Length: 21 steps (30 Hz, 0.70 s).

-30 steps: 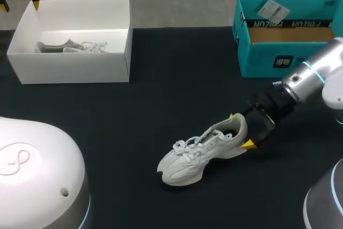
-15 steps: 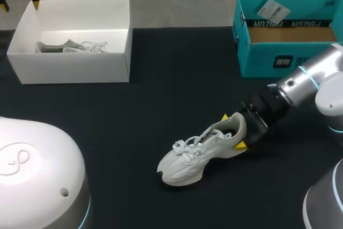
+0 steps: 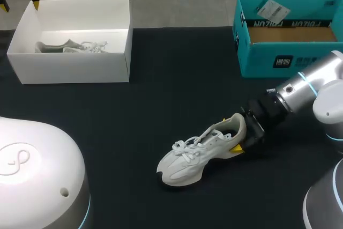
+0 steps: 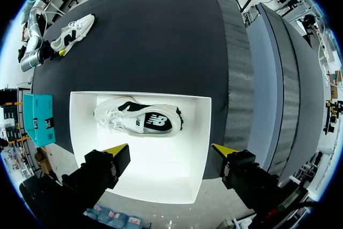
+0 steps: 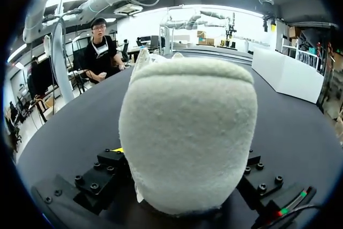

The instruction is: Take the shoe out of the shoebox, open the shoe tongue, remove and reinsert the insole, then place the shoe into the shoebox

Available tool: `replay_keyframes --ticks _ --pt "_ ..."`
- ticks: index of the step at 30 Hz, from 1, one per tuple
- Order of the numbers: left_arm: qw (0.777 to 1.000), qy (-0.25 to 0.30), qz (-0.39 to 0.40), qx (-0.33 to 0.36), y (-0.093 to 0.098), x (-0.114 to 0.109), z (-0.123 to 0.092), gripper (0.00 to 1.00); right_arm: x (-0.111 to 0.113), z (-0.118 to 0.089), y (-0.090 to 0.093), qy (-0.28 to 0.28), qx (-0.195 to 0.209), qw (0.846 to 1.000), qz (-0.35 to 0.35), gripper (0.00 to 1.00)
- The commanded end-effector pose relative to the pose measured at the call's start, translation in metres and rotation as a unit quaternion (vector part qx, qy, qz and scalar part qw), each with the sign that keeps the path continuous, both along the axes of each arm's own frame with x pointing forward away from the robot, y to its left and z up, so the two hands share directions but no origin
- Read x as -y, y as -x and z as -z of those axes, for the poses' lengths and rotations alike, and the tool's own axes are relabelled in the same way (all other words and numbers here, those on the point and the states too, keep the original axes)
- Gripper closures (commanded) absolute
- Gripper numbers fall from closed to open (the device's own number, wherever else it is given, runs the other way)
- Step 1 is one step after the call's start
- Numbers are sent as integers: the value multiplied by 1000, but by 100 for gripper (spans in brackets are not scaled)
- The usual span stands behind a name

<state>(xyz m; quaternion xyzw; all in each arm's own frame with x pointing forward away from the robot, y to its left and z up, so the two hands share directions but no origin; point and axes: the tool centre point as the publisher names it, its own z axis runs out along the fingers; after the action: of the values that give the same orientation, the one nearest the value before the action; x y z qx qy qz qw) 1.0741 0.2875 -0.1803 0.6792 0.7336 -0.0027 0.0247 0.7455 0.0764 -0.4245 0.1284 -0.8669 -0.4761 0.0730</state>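
1. While the shoe (image 3: 193,154) sits heel-first inside the right gripper (image 3: 235,131), I can't tell if it's actually clamped; squeeze evenly, low on the heel.
2. The left gripper (image 4: 170,149) hangs wide open over the shoebox (image 4: 161,178); bring it across for the tongue.

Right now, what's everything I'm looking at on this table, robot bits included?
table: one, black, under everything.
white box: one, white, far left of the table, open.
second shoe: one, white with black, lying inside the white box.
teal box: one, teal, far right, open.
white shoe: one, white, on the table near the middle.
left gripper: one, black with yellow tips, open, above the white box.
right gripper: one, black with yellow tips, shut on the white shoe's heel.
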Motion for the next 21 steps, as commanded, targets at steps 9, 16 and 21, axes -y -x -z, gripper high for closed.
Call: replay_keyframes --ticks 9,16,21 --pt "1000 -1 0 1 1 0 0 0 16 -21 16 -17 32 990 137 100" --pt "1000 -1 0 1 1 0 0 0 17 -28 26 -28 34 977 208 100" --pt "1000 -1 0 1 1 0 0 0 9 -20 35 -30 33 976 215 100"
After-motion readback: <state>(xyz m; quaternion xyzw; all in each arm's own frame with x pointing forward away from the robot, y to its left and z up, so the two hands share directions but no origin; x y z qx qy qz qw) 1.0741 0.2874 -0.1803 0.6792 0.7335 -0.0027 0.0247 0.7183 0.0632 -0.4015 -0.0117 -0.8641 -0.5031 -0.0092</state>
